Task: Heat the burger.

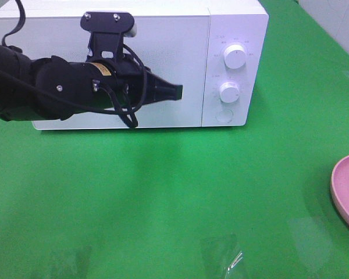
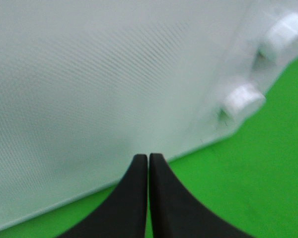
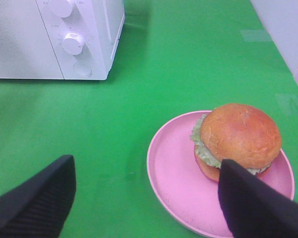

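One burger (image 3: 236, 139) on pink plate (image 3: 174, 183) near counter's right edge: soft, squashy; grip buns' sides gently. My right jaws (image 3: 146, 198) gape empty, left (image 2: 148, 168) closed.

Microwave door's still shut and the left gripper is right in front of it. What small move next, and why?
Probably ease the closed left gripper right to the round button under the knobs to pop the microwave door. The burger waits on the pink plate, right gripper open over it.

Glossy burger (image 3: 240, 135) bun, smooth plate (image 3: 175, 168)
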Robot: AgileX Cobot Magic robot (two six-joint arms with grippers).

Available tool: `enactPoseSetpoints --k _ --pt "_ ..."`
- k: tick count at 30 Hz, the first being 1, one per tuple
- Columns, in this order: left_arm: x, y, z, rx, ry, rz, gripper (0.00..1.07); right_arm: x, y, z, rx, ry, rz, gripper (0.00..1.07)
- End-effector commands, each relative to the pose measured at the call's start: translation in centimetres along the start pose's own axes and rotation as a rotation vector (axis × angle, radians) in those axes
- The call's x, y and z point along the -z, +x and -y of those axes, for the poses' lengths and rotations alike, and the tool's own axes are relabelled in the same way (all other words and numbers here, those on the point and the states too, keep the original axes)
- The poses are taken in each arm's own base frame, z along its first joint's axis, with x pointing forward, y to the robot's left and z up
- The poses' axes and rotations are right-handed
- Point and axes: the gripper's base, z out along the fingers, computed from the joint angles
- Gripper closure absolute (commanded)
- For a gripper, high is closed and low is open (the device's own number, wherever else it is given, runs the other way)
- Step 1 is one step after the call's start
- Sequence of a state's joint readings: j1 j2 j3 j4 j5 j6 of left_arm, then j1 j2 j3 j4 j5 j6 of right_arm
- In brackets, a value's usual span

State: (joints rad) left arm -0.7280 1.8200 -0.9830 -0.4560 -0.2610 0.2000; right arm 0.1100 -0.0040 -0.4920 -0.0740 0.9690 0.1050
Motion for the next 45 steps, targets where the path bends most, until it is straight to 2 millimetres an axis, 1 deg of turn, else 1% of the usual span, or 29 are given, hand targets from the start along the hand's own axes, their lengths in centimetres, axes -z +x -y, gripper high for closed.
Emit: enactPoseSetpoints --k 1,2,3,4,5,6,7,8,11,13,14,19,22,26,27,28,29,30,31,32,33,35,36,37,38,39,40,41,45 --pt "1.3 0.7 0.7 -0.015 0.046 -0.113 0.91 0.4 0.1 0.0 -0.003 0.001 0.036 0.32" --pt "2.2 0.9 1.0 -0.025 0.074 -0.195 0.68 0.4 0.1 0.0 -0.003 0.001 0.036 0.32" --pt "2.2 0.9 1.0 -0.025 0.074 -0.195 0.68 0.4 0.1 0.0 -0.003 0.001 0.036 0.32" --pt "2.6 1.1 1.1 -0.025 0.088 -0.24 0.51 0.4 0.1 0.0 -0.003 0.001 0.036 0.32" --pt "2.6 1.1 1.1 -0.025 0.088 -0.24 0.51 0.4 0.1 0.0 -0.003 0.001 0.036 0.32" --pt "3.2 1.4 1.3 -0.021 0.108 -0.314 0.17 0.4 0.1 0.0 -0.003 0.001 0.036 0.32" --pt "3.2 1.4 1.3 -0.021 0.108 -0.314 0.17 0.4 0.1 0.0 -0.003 0.001 0.036 0.32" --pt "3.9 1.7 1.5 -0.024 0.128 -0.377 0.05 0.4 0.1 0.0 -0.003 0.001 0.036 0.32" --pt "4.6 1.7 1.7 -0.031 0.145 -0.426 0.07 0.4 0.1 0.0 -0.003 0.001 0.036 0.32" --pt "6.2 1.9 2.0 -0.037 0.184 -0.533 0.07 0.4 0.1 0.0 -0.003 0.001 0.036 0.32" --pt "6.2 1.9 2.0 -0.037 0.184 -0.533 0.07 0.4 0.1 0.0 -0.003 0.001 0.036 0.32" --pt "9.1 2.0 1.9 -0.112 0.222 -0.701 0.07 0.4 0.1 0.0 -0.003 0.001 0.036 0.32" --pt "9.5 2.0 1.9 -0.108 0.222 -0.72 0.07 0.4 0.1 0.0 -0.003 0.001 0.036 0.32" --pt "10.5 1.6 0.6 -0.032 0.182 -0.779 0.07 0.4 0.1 0.0 -0.003 0.001 0.036 0.32" --pt "10.9 1.3 -0.8 0.007 0.155 -0.809 0.07 0.4 0.1 0.0 -0.003 0.001 0.036 0.32" --pt "10.9 1.3 -0.8 0.007 0.155 -0.809 0.07 0.4 0.1 0.0 -0.003 0.001 0.036 0.32" --pt "11.4 1.0 -2.3 0.04 0.128 -0.827 0.07 0.4 0.1 0.0 -0.003 0.001 0.036 0.32" --pt "11.4 1.0 -2.3 0.04 0.128 -0.827 0.07 0.4 0.1 0.0 -0.003 0.001 0.036 0.32" --pt "12.1 0.5 -5.0 0.091 0.083 -0.839 0.07 0.4 0.1 0.0 -0.003 0.001 0.036 0.32" --pt "12.1 0.5 -5.0 0.091 0.083 -0.839 0.07 0.4 0.1 0.0 -0.003 0.001 0.036 0.32" --pt "12.8 0.2 -6.8 0.136 0.054 -0.845 0.07 0.4 0.1 0.0 -0.003 0.001 0.036 0.32" --pt "13.1 0.1 -7.5 0.154 0.042 -0.845 0.07 0.4 0.1 0.0 -0.003 0.001 0.036 0.32" --pt "13.8 -0.1 -9.1 0.192 0.017 -0.847 0.07 0.4 0.1 0.0 -0.003 0.001 0.036 0.32" --pt "13.8 -0.1 -9.1 0.192 0.017 -0.847 0.07 0.4 0.1 0.0 -0.003 0.001 0.036 0.32" --pt "14.7 -0.3 -10.7 0.237 -0.013 -0.845 0.07 0.4 0.1 0.0 -0.003 0.001 0.036 0.32" --pt "14.7 -0.3 -10.7 0.237 -0.013 -0.845 0.07 0.4 0.1 0.0 -0.003 0.001 0.036 0.32" --pt "15.6 -0.4 -12.1 0.29 -0.041 -0.846 0.07 0.4 0.1 0.0 -0.003 0.001 0.036 0.32" --pt "15.6 -0.4 -12.1 0.29 -0.041 -0.846 0.07 0.4 0.1 0.0 -0.003 0.001 0.036 0.32" --pt "18.3 -0.4 -14.6 0.347 -0.108 -0.867 0.08 0.4 0.1 0.0 -0.003 0.001 0.036 0.32"
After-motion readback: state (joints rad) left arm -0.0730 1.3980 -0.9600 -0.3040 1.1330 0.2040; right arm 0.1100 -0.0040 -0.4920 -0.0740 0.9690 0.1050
